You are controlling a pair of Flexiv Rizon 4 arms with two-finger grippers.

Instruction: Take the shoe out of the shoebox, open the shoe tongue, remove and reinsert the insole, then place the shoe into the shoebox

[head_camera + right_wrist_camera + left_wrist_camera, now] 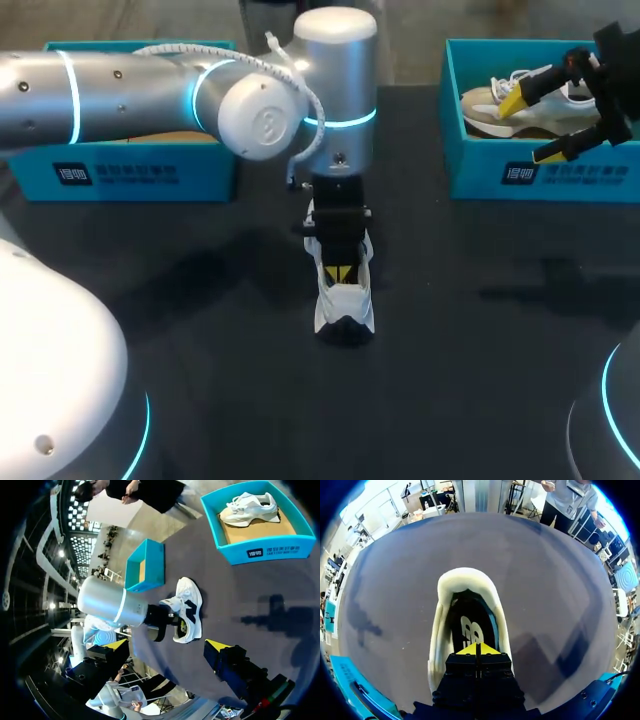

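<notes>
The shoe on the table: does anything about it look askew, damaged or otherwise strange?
Nothing stands out. The shoe stands upright on its sole with no visible damage, and its insole is inside. The left gripper reaches into its opening with fingers closed together.

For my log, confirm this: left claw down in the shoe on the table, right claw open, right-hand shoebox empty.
Wrong on the box: the head view shows a pale shoe in the right-hand shoebox. The rest stands: left claw down in the shoe on the table, right claw open.
</notes>
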